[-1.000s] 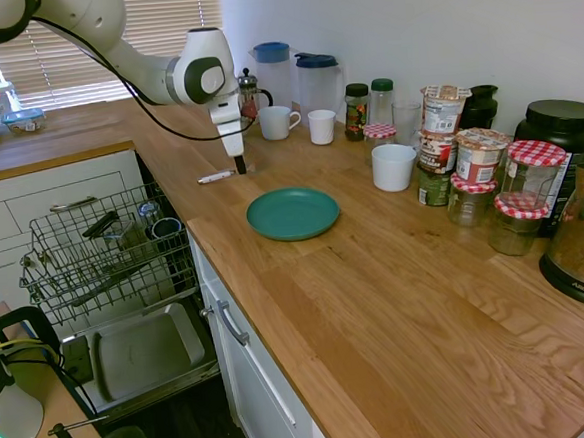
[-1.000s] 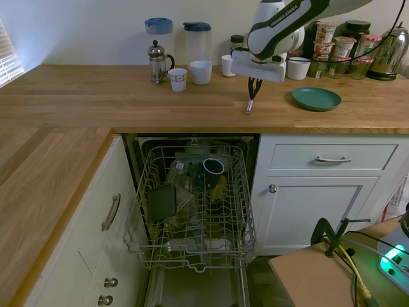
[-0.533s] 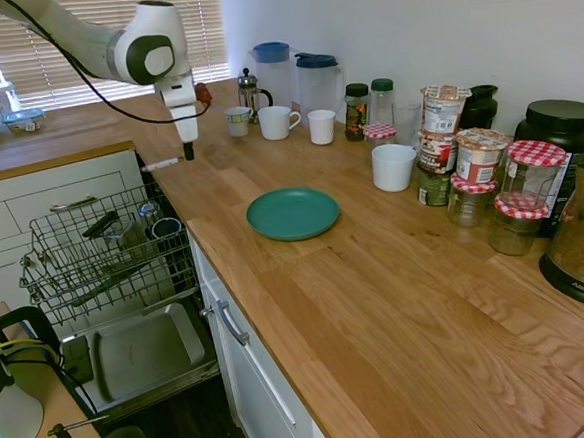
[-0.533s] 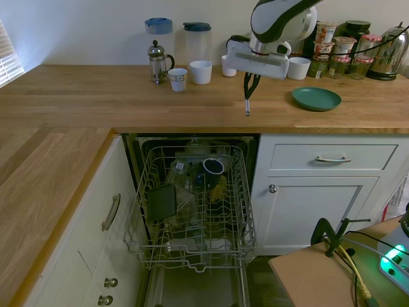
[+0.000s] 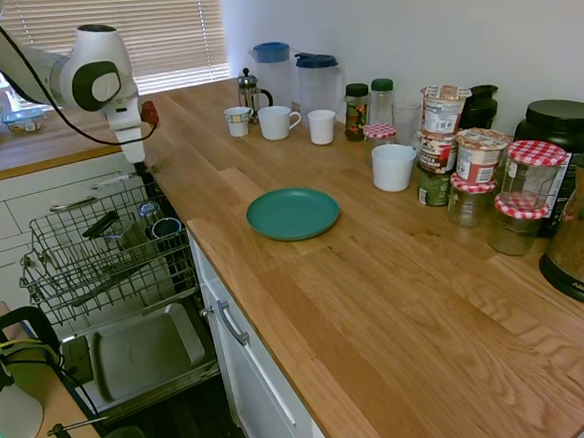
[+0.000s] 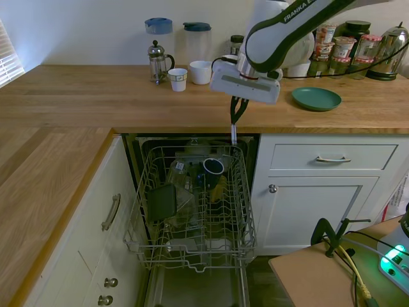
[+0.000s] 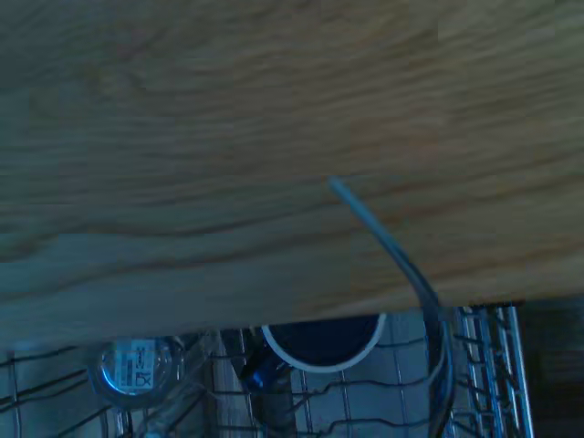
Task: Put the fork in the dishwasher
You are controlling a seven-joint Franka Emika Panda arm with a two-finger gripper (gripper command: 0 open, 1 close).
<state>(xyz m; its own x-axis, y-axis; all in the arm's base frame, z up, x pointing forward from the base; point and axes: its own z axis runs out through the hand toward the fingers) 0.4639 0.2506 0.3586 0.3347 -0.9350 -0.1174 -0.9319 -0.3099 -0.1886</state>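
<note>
My gripper [image 6: 234, 120] is shut on the fork [image 6: 233, 133], which sticks out roughly level from the fingertips. It hovers just past the counter's front edge, above the back of the dishwasher's grey wire rack [image 6: 192, 211]. From the first exterior view, the gripper [image 5: 140, 169] sits over the rack's [image 5: 94, 255] far corner, and the open grey door panel [image 5: 146, 351] lies below. Up close in the wrist view, the fork [image 7: 401, 265] shows as a slim curved shaft crossing the wooden counter edge, with rack wires [image 7: 493, 365] beneath it.
The rack holds a dark mug [image 6: 213, 166], a dark container [image 6: 162, 202] and glassware. A teal plate [image 5: 293, 213] lies on the counter. Mugs [image 5: 278, 122], a French press [image 5: 249, 90], jugs and jars [image 5: 480, 161] line the wall. White drawers [image 6: 332, 157] flank the dishwasher.
The arm has carried the fork from the countertop beside the teal plate, across the counter and past its edge, and now holds it above the dishwasher rack.
</note>
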